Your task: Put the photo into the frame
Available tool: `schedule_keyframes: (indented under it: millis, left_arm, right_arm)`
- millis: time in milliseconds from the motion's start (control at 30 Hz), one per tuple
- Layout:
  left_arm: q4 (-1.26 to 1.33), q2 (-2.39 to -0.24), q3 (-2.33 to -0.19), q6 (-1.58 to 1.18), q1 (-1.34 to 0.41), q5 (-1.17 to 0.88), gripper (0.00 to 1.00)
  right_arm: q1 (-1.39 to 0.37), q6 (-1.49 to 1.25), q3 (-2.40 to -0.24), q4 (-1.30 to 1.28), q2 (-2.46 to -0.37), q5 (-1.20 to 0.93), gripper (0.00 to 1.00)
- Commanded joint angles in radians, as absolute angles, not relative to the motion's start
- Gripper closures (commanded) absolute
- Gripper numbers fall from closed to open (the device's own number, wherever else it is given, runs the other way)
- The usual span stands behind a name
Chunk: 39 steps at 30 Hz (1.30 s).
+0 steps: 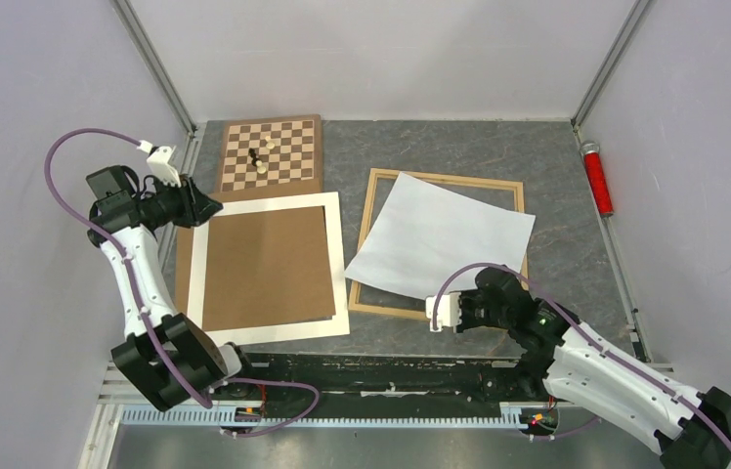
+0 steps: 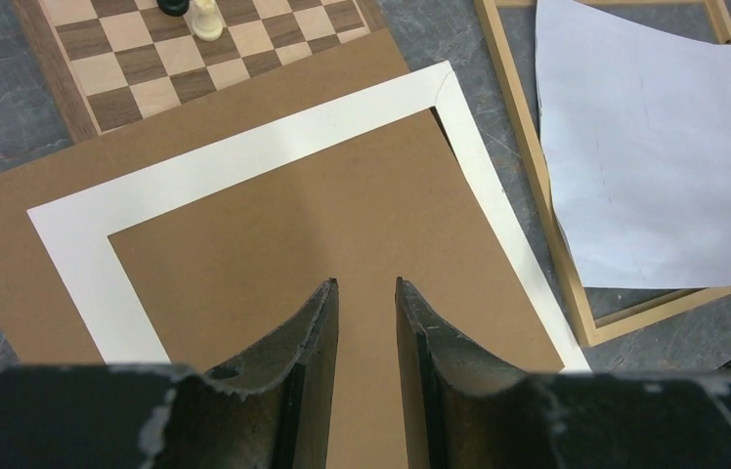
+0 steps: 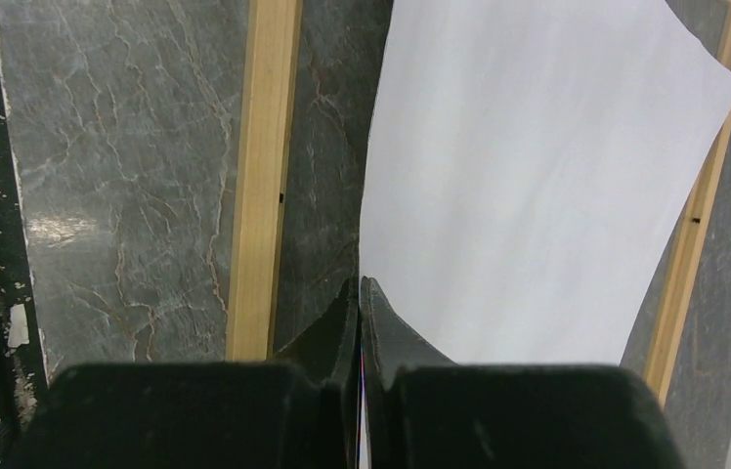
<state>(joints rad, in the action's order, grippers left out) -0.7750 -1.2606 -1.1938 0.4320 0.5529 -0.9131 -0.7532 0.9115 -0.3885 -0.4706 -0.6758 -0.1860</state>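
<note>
The photo [image 1: 440, 234], white side up, is laid askew over the frame [image 1: 469, 180] at the right of the counter [image 1: 557, 156]. Its corners overlap the rails, so it is judged delivered but not yet seated inside. Its near edge is pinched between the clenched right fingers [image 3: 386, 337], while the left fingers [image 2: 313, 332] are held parted and empty above the board [image 1: 264, 264] inside the mat [image 1: 269, 200] at left. Squaring the photo within the rails and letting go seem left to do.
</note>
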Motion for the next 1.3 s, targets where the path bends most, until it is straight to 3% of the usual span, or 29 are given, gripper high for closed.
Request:
schedule_keyframes:
  millis: [0, 467, 1000, 1267]
  left_arm:
    - [-0.729, -1.227, -1.187, 0.386, 0.545, -0.891, 0.65]
    - [-0.728, -1.211, -1.157, 0.379, 0.54, -0.862, 0.65]
    - [-0.706, -1.171, -1.14, 0.32, 0.503, -0.776, 0.65]
    - [-0.696, -1.151, -1.134, 0.289, 0.457, -0.749, 0.65]
  right_arm:
    - [-0.785, 0.96, -0.405, -0.47, -0.666, -0.177, 1.0]
    - [-0.867, 1.024, -0.452, -0.569, -0.612, -0.091, 1.0]
    - [-0.995, 1.108, -0.364, -0.534, -0.557, 0.086, 1.0]
    - [-1.03, 1.099, -0.336, -0.393, -0.57, 0.144, 1.0]
